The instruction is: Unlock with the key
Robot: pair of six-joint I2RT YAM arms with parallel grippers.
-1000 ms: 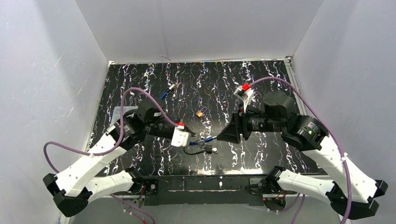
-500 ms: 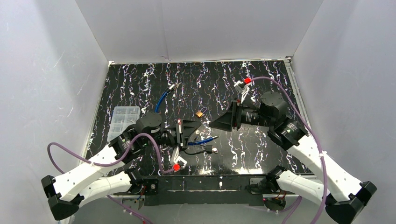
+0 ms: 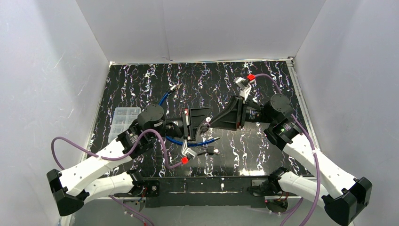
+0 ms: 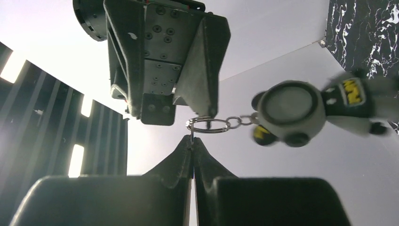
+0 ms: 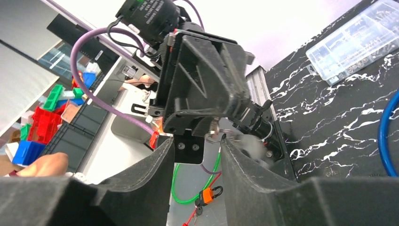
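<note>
Black, white-veined bench (image 3: 263, 80) carries a clear box (image 3: 123, 120) at the left, a blue cable (image 3: 188, 141) curving across the middle and a small tangle of black cord (image 3: 202, 151) near the front edge. Both arms reach in over the middle of the bench, and their tips meet above it, nose to nose. Left gripper (image 4: 193, 143) is closed, its fingertips pinched on the key (image 4: 192, 137), which shows only as a thin metal sliver seen edge-on. A ring (image 4: 207, 125) is threaded at the key's far end, and a short chain leads from it to a round-headed Batman figure (image 4: 301, 110), blurred, off to the right in the left wrist view. Right gripper (image 5: 195, 141) stands open, its two fingers apart with nothing clamped between them; from its own camera the left gripper fills the gap ahead. In the left wrist view one right finger (image 4: 202, 70) comes down just beside the ring, and whether it touches cannot be told
</note>
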